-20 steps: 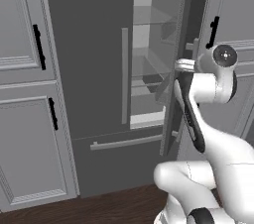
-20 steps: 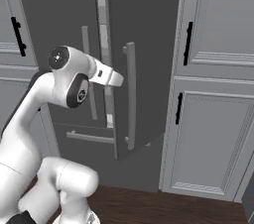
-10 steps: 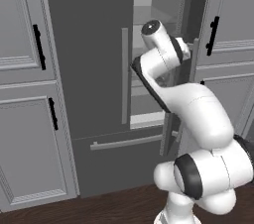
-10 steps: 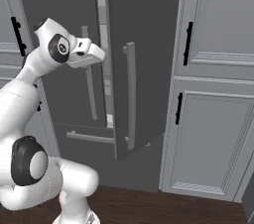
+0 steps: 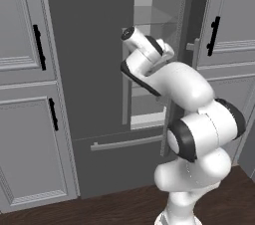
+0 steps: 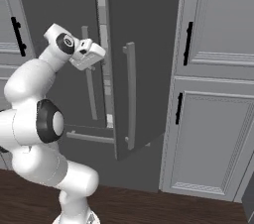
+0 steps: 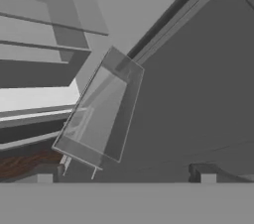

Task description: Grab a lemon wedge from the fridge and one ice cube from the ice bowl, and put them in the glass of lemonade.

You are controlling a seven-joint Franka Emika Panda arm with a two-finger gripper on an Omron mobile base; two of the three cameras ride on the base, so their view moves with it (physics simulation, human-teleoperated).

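Dark grey fridge (image 5: 94,69) between paneled grey cabinets (image 5: 27,119), right door (image 6: 144,59) swung partly open, left door shut. Glass shelves (image 5: 159,17) visible through gap. White arm (image 5: 184,99) raised at gap, gripper (image 6: 92,55) at open door's inner edge, jaws spread wide, nothing held. Hand view: clear door bin (image 7: 99,111) on inner door face. Lower drawer (image 5: 119,157) closed.

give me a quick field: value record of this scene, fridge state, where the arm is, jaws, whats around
fridge: dark grey, right door swung partly open, left door shut, lower drawer shut
fridge interior: glass shelves visible through the gap
gripper: raised in front of the gap between the doors, jaws open, holding nothing
lemon wedge: cannot be made out
surroundings: paneled grey cabinets on both sides, dark wood floor
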